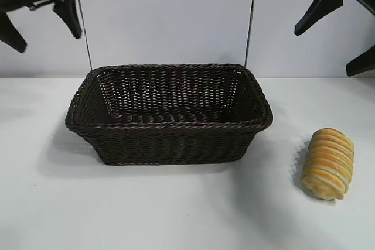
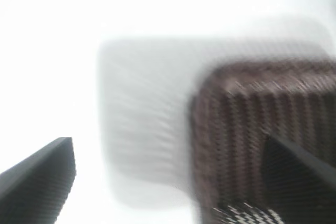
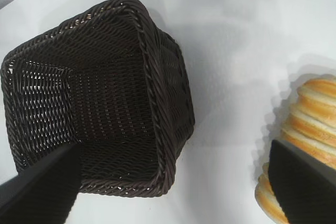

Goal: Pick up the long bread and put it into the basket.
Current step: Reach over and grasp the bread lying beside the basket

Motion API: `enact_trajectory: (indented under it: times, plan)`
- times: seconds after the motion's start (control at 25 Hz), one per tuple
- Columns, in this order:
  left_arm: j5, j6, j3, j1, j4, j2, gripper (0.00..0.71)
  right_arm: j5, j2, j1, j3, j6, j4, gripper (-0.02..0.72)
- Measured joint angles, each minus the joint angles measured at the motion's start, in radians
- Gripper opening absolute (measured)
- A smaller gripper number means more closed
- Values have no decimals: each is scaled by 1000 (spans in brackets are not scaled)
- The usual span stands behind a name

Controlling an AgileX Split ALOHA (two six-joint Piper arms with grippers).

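Note:
The long bread (image 1: 329, 163), a golden-yellow loaf with orange-brown ridges, lies on the white table at the front right, apart from the basket. It also shows in the right wrist view (image 3: 303, 129), partly behind one finger. The basket (image 1: 169, 122), dark brown wicker, stands empty at the table's middle; it shows in the right wrist view (image 3: 163, 108) and blurred in the left wrist view (image 2: 247, 119). My right gripper (image 1: 341, 36) is open and empty, high above the bread at the upper right. My left gripper (image 1: 44, 24) is open and empty, high at the upper left.
The white table (image 1: 176, 209) has bare surface in front of the basket and between the basket and the bread. A pale wall with vertical seams (image 1: 251, 21) stands behind the table.

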Motion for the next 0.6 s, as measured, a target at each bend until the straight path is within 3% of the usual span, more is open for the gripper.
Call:
enact_trajectory:
  times: [0.2, 0.32, 0.44, 0.6]
  plan:
    - [9, 22, 0, 155, -18, -20, 694, 0, 0, 0, 0, 0, 0, 695]
    - [24, 60, 0, 219, -72, -52, 694, 0, 0, 0, 0, 0, 0, 695]
    - [47, 105, 0, 249, -132, -108, 694, 0, 0, 0, 0, 0, 0, 695]
    - [67, 141, 0, 254, -168, -239, 694, 4, 0, 0, 0, 0, 0, 695]
